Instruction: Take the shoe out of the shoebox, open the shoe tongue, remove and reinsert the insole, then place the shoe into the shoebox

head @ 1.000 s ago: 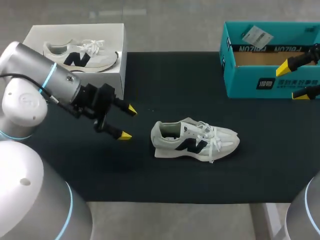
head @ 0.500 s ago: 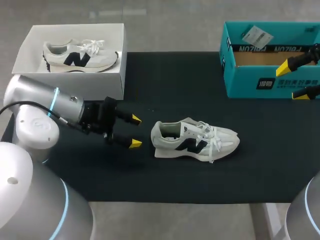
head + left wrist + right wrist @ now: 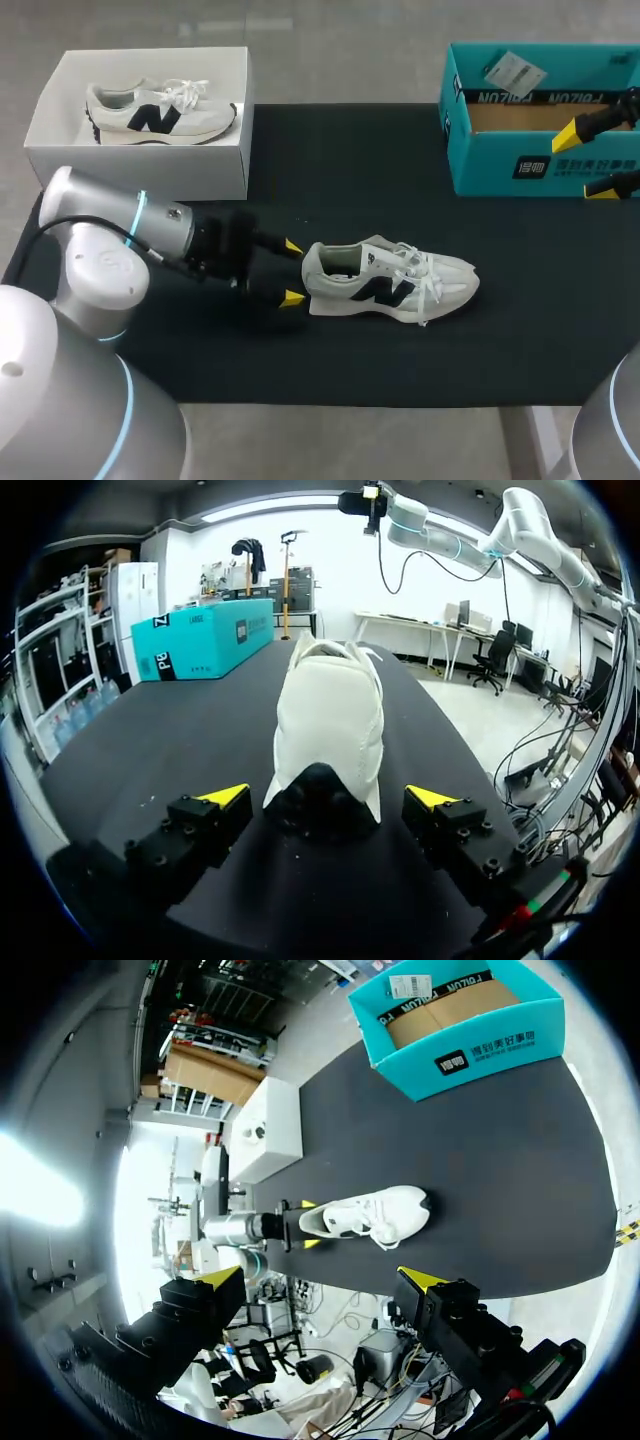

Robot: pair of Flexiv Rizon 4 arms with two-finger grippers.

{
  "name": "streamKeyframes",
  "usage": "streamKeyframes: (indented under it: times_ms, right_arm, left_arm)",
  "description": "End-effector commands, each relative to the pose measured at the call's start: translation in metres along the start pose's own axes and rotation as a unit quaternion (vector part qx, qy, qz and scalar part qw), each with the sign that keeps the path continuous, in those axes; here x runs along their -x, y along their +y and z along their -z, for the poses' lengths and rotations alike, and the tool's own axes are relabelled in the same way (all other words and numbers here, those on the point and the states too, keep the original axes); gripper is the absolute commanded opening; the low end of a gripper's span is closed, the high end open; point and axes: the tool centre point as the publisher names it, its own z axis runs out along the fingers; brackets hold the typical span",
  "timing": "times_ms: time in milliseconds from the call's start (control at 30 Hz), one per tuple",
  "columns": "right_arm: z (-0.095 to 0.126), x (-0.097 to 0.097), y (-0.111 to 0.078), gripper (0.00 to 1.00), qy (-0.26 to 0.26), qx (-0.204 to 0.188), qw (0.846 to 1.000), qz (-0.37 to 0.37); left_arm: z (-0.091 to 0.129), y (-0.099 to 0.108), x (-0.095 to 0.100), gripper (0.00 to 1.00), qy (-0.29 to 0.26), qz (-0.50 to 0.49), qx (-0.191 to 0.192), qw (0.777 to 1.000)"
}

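Left hand [image 3: 291, 271] advancing onto white sneaker [image 3: 390, 280] heel, released, flanking it; preparing tongue opening; next needing firm heel clamp.

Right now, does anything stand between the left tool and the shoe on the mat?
Nothing visible does. The left tool sits open just short of the heel of the shoe, with only bare mat in the gap.

Black mat [image 3: 360, 160] spread wide, pale grey surface [image 3: 340, 60] bordering it, the floor, soft even light
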Motion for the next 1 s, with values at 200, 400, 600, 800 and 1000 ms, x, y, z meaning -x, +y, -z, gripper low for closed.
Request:
streamKeyframes:
  times_ms: [200, 400, 600, 800, 1000]
  right_arm:
    - [-0.001, 0.0, -0.001, 1.0, -0.001, 0.001, 1.0, 0.0]
    - [-0.001, 0.0, -0.001, 1.0, -0.001, 0.001, 1.0, 0.0]
    - [-0.001, 0.0, -0.001, 1.0, -0.001, 0.001, 1.0, 0.0]
    - [-0.001, 0.0, -0.001, 1.0, -0.001, 0.001, 1.0, 0.0]
    - [-0.001, 0.0, -0.001, 1.0, -0.001, 0.001, 1.0, 0.0]
  left_arm:
    - [-0.021, 0.005, 0.004, 1.0, 0.029, -0.008, -0.002, 1.0]
    - [-0.032, 0.007, 0.003, 1.0, 0.035, -0.008, -0.001, 0.999]
    - [-0.043, 0.005, 0.002, 1.0, 0.035, -0.009, -0.003, 0.999]
    - [-0.05, 0.003, 0.006, 1.0, 0.036, 0.0, -0.001, 0.999]
    - [-0.051, 0.005, 0.011, 0.26, 0.033, -0.002, 0.006, 0.999]
